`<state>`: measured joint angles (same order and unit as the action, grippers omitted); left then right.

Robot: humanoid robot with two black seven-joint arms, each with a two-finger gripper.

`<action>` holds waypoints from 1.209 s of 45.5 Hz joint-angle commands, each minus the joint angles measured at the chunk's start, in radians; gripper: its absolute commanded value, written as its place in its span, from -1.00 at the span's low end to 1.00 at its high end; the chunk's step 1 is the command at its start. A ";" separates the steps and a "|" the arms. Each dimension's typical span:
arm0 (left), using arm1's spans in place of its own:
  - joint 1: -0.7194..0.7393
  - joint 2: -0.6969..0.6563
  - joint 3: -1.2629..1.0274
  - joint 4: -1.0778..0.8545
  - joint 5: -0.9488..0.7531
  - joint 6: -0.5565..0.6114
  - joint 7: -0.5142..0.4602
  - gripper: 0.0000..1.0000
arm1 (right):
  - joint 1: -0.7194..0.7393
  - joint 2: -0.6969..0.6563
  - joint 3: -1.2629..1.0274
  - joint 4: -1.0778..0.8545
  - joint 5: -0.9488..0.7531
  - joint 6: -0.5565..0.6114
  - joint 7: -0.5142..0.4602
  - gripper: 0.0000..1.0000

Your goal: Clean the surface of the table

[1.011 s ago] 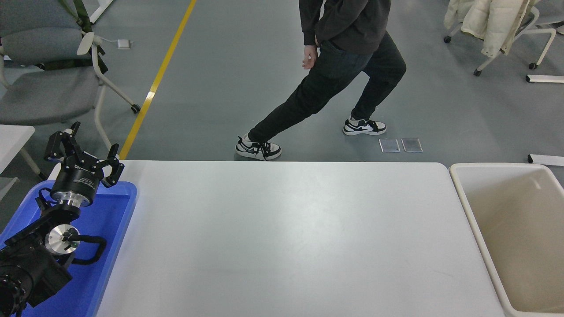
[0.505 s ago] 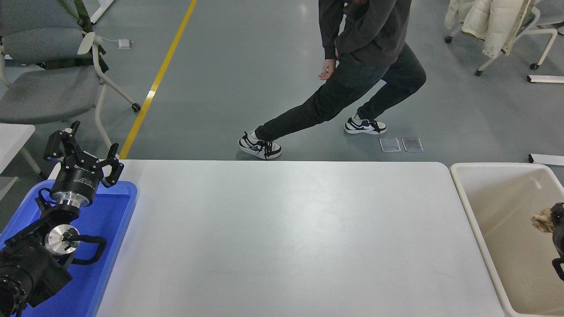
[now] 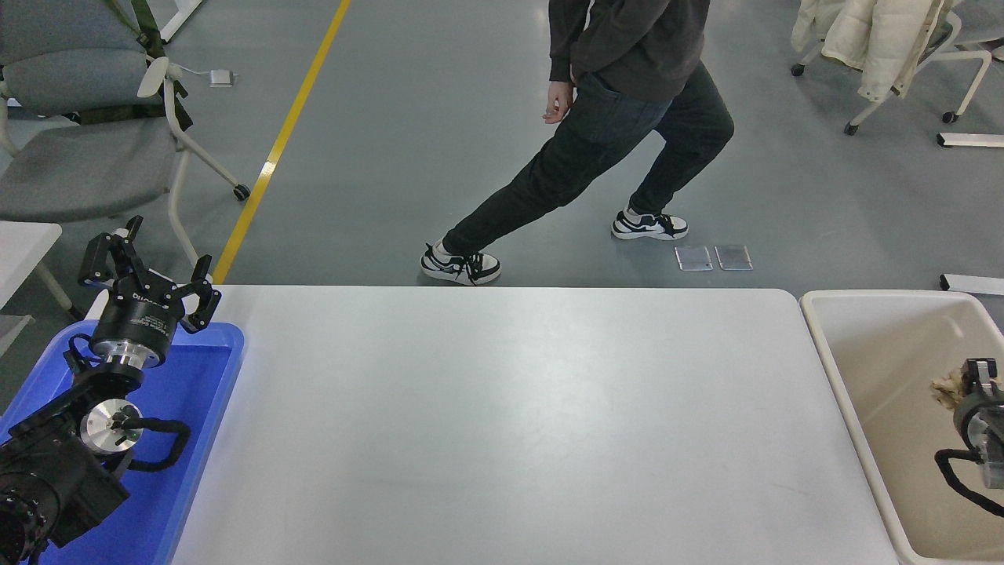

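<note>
Since a second ago, when only the left arm showed, the right gripper (image 3: 958,386) has come in from the right edge and now hangs over the bin (image 3: 820,314) that stands just beyond the table's right edge, pinching a crumpled tan wad (image 3: 945,384) at its tip. Half a second ago it sat higher and closer to the frame's edge; it has since crept inward and a little toward the far side. Across the floor beyond the far edge, a person (image 3: 612,118) in dark clothes has shifted in a wide lunge, feet planted much as before. Parked over the blue tray (image 3: 212,377) at the table's near-left corner, the left gripper (image 3: 149,275) has not stirred, its fingers spread. Between tray and bin lies the table surface (image 3: 510,424), white and bare of any scrap that can be made out. Risks from here look small but real: if the wad clings to the fingertips when they part, it may ride back out with the arm and drop on the tabletop, undoing the job. A release made too near the bin's left wall could let the light scrap drift over the rim. The cable looping beneath the right wrist hangs low inside the bin and might snag its wall on the way out.
</note>
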<state>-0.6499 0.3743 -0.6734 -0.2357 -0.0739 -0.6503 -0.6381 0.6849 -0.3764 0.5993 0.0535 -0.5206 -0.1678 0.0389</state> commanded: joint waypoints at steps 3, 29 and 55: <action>-0.001 0.000 0.000 0.001 0.000 0.000 0.000 1.00 | 0.008 0.004 -0.041 -0.004 0.037 -0.050 -0.001 1.00; 0.001 0.000 0.000 0.001 0.000 0.001 0.000 1.00 | 0.008 -0.116 0.174 0.230 0.093 -0.032 0.013 1.00; 0.001 0.002 0.002 0.001 0.000 0.001 0.000 1.00 | -0.337 -0.064 0.840 0.851 0.076 0.352 0.070 1.00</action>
<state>-0.6488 0.3745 -0.6731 -0.2354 -0.0744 -0.6489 -0.6382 0.4913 -0.5083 1.2030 0.6646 -0.4293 0.0022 0.0963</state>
